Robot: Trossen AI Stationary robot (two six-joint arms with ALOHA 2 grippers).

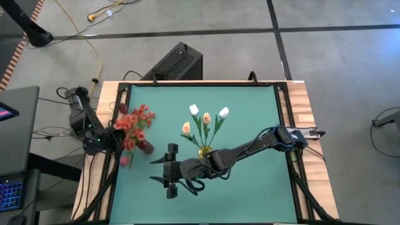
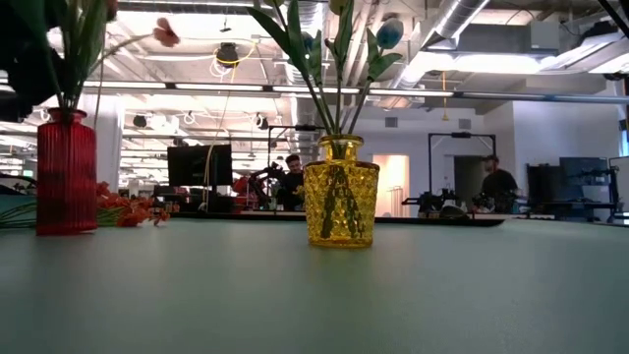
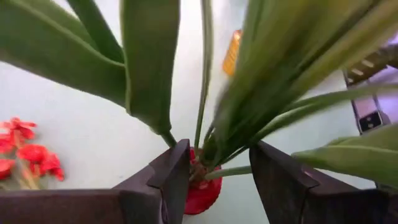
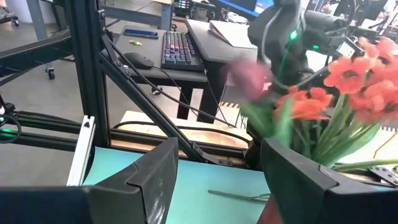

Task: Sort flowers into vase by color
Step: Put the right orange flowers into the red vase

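Flowers: a bunch of red-orange blossoms [image 1: 133, 122] stands in a red vase [image 2: 66, 172] near the desk's nine o'clock edge, with one blurred pink bloom [image 1: 125, 160] hanging just below it at about six o'clock. White and peach tulips [image 1: 206, 117] rise from a yellow glass vase [image 2: 340, 191] near the middle of the green desk [image 1: 250, 187]. A few more red blossoms [image 2: 128, 209] lie on the desk beside the red vase. The left gripper [image 3: 214, 177] sits right above the red vase, jaws apart around the green stems and leaves. The right gripper [image 1: 170, 169] hovers at about eight o'clock from the yellow vase, jaws apart and empty, pointing toward the red bunch.
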